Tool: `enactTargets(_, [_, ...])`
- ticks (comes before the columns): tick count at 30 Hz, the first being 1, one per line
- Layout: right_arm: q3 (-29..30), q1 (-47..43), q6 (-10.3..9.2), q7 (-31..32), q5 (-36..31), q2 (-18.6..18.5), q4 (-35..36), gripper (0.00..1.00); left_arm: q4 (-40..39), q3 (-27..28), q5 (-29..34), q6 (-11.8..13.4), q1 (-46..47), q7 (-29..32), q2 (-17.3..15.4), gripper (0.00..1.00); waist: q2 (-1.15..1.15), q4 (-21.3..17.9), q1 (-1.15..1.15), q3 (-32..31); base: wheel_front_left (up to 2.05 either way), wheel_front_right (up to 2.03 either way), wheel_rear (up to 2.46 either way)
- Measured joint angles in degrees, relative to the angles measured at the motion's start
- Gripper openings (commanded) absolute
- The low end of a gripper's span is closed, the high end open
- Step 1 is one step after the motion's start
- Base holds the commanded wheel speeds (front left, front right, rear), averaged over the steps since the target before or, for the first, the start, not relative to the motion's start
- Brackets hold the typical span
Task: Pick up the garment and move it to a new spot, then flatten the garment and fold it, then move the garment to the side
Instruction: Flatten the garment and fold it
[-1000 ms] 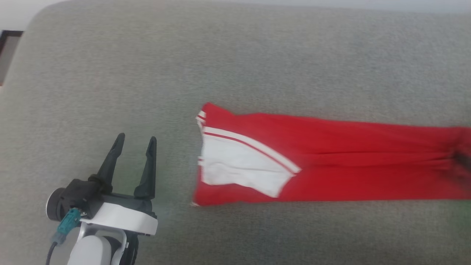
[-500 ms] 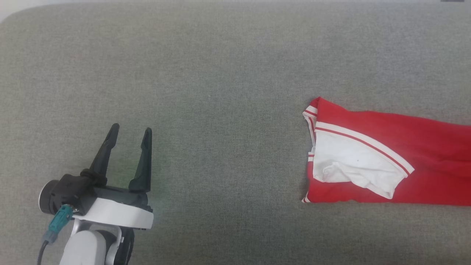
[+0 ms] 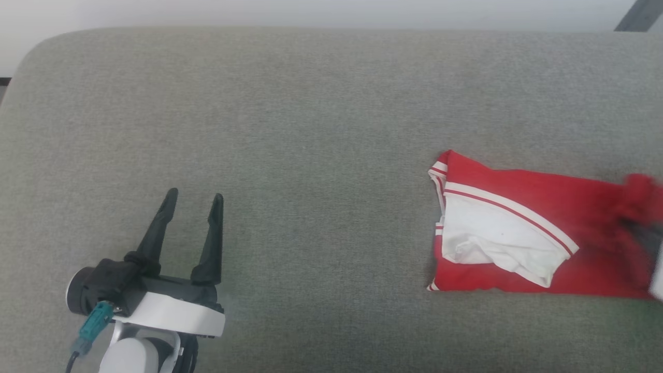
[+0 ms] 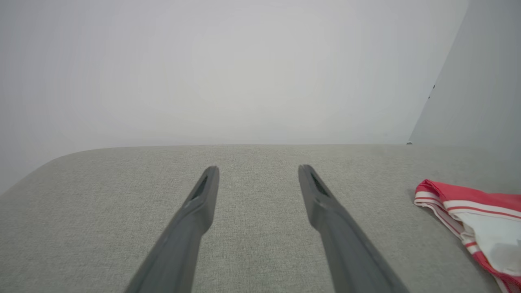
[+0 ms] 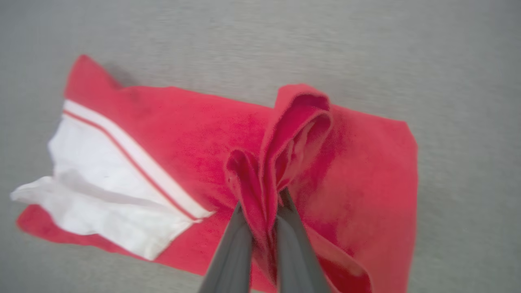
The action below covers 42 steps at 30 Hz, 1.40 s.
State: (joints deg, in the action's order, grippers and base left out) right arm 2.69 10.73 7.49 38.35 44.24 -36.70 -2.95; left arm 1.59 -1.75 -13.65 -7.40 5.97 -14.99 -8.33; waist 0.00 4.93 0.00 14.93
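The bright red garment [image 3: 523,233] lies on the grey cushion at the right, a white patch with striped trim at its left end. Its right part is bunched upward, blurred at the head view's right edge. In the right wrist view my right gripper [image 5: 263,203] is shut on a raised fold of the garment [image 5: 285,134], the rest spread flat below. My left gripper [image 3: 194,197] stands open at the lower left, well apart from the cloth. Between its fingers [image 4: 203,195] there is nothing, and the garment's striped end [image 4: 468,211] shows at the right.
The grey fabric cushion [image 3: 311,129] spans the whole head view, with a rounded far-left corner and a pale wall behind its back edge. A dark slanted bar [image 3: 639,15] shows at the top right.
The right gripper has dragged the garment to the right of the picture. The garment's right part now rises in a bunch where it lay stretched flat. The left gripper stays open.
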Motion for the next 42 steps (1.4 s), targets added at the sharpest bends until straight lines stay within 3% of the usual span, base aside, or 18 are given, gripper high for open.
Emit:
enactTargets(4, [-6.09,0.33,0.0,2.87,-0.43,1.21,7.1,0.0,0.12,-0.8,-0.51,0.0,0.05,0.0,-0.16,1.0,0.0,1.16,0.0,0.11,0.0,0.0,0.0])
enactTargets(10, [-12.29,3.96,0.0,5.3,-2.37,4.1,9.64,0.0,0.11,-1.43,-0.73,0.0,0.91,0.0,0.33,1.0,0.0,3.7,0.0,0.91,0.0,0.0,0.0])
enactTargets(19, [-20.39,11.28,0.0,5.69,-3.93,7.32,5.31,0.0,0.36,-2.79,-0.53,-0.01,2.8,0.0,1.37,1.0,0.0,6.29,0.0,3.07,0.0,0.0,0.0])
enactTargets(29, [-25.44,13.39,-0.01,2.07,-3.93,7.83,-1.07,0.02,1.64,-2.96,-0.54,0.0,4.05,0.0,1.88,1.0,0.0,6.77,0.0,3.68,0.0,0.0,0.0])
enactTargets(30, [-25.68,13.58,0.0,1.33,-3.93,7.91,-1.4,0.31,1.79,-2.83,-0.54,0.0,4.05,0.0,1.87,1.0,0.0,6.62,0.0,3.6,0.0,0.0,0.0])
enactTargets(31, [-26.05,13.76,0.0,0.62,-3.87,7.92,-1.58,0.49,2.0,-2.65,-0.54,-0.01,4.04,0.0,1.82,1.0,0.0,6.43,0.0,3.48,0.0,0.0,0.0])
enactTargets(32, [-26.24,13.88,0.0,-0.15,-3.64,8.0,-1.89,0.98,2.15,-2.47,-0.55,0.0,4.01,0.0,1.76,1.0,0.0,6.24,0.0,3.31,0.0,0.0,0.0])
enactTargets(39, [-25.82,13.9,0.0,-6.76,-1.77,6.66,-2.63,1.0,2.66,-1.83,-0.94,-0.01,3.16,0.0,0.52,1.0,0.0,3.87,0.0,1.61,0.0,0.0,0.0])
enactTargets(42, [-24.91,13.82,0.0,-13.48,-0.78,5.44,-4.05,1.0,3.36,-1.47,-1.29,-0.01,2.29,0.01,-0.37,1.0,0.0,1.94,0.0,0.47,0.0,0.0,0.0])
